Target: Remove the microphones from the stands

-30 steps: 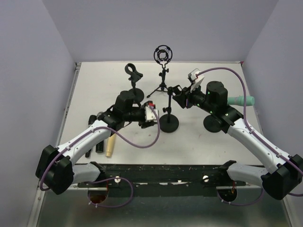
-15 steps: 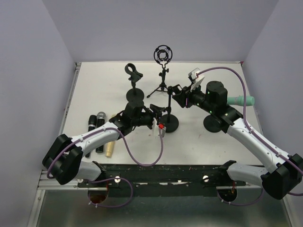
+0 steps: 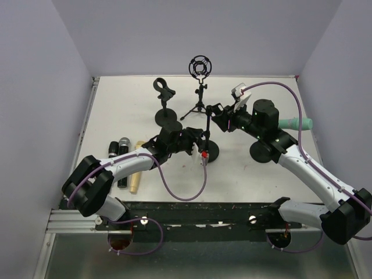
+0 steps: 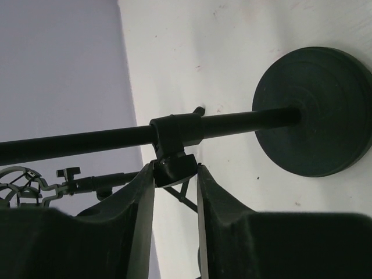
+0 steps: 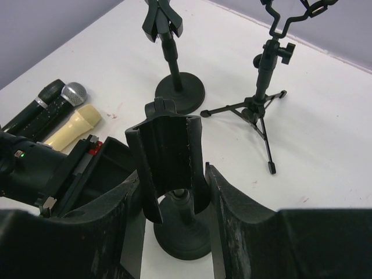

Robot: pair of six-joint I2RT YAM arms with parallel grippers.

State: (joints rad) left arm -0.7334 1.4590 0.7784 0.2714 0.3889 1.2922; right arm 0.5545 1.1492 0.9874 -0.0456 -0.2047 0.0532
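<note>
A teal microphone (image 3: 297,123) pokes out at the far right behind my right arm, above a round black base (image 3: 263,153). The middle stand (image 3: 209,152) carries an empty black clip (image 5: 168,148). My right gripper (image 5: 172,174) is shut on that clip at the top of the pole; it also shows in the top view (image 3: 216,117). My left gripper (image 4: 174,167) is low on the same stand, its fingertips closed on the knob (image 4: 174,171) of the pole's collar. It also shows in the top view (image 3: 197,138).
Two black microphones (image 3: 111,150) (image 3: 124,143) and a cream one (image 3: 138,146) lie at the left. An empty clip stand (image 3: 164,93) and a tripod with a shock mount (image 3: 200,67) stand at the back. Walls close in on the table.
My left arm has swung right, away from the lying microphones, and its gripper has come onto the middle stand's pole. The right arm has not moved.
</note>
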